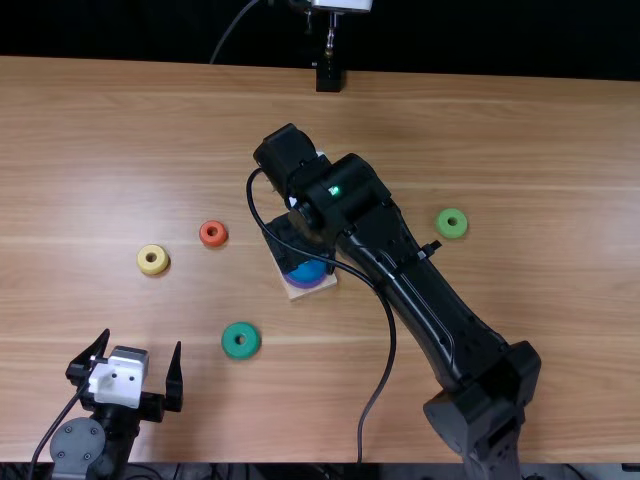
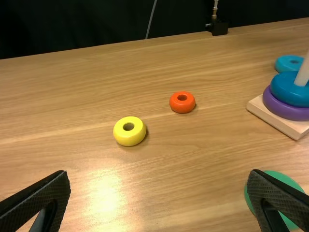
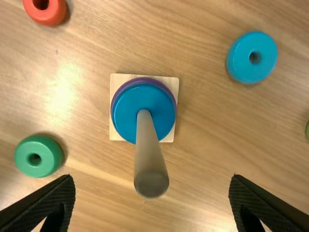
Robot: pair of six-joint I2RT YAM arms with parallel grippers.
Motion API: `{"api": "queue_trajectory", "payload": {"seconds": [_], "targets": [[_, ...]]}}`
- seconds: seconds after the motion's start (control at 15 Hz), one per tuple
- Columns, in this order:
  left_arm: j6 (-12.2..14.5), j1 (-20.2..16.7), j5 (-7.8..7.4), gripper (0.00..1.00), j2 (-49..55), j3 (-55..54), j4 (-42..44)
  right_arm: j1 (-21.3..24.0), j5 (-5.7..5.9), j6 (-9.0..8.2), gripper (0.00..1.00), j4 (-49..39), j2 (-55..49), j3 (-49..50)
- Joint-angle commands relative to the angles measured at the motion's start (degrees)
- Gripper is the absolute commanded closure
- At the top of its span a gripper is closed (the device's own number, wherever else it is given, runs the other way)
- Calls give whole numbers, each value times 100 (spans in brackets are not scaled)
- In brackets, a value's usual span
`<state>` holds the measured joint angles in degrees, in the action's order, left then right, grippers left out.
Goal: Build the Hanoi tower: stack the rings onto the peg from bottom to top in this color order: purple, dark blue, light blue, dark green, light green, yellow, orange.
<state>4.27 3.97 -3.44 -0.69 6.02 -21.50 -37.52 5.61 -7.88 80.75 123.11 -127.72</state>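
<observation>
Two rings on peg: purple ring beneath, dark blue ring above; both around the peg
Right pincer: spread wide above the peg, holding nothing; a low sideways swing could clip the peg and tip its base
Light blue ring: on the table, apart from the peg; likely next, though an off-centre grip could make its hole catch
Dark green ring, light green ring: either side of the peg; confusing them would spoil the order
Yellow ring, orange ring: left of the peg, orange nearer
Left pincer: open, empty; reaching peg-ward risks striking the right arm
</observation>
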Motion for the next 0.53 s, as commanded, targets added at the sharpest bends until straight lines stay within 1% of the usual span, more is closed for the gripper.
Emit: {"api": "queue_trajectory", "payload": {"seconds": [0.0, 0.13, 0.33, 0.47], "targets": [[79, -63, -88, 0, 69, -602, -455, -71, 83, -14, 0, 0, 73, 72], [79, -63, -88, 0, 69, -602, -455, -80, 104, -24, 0, 0, 38, 19], [79, -63, -88, 0, 69, -602, -455, -80, 114, -98, 0, -22, -50, -42], [79, -63, -88, 0, 69, -602, -455, -71, 104, -119, 0, -32, -402, -139]]}}
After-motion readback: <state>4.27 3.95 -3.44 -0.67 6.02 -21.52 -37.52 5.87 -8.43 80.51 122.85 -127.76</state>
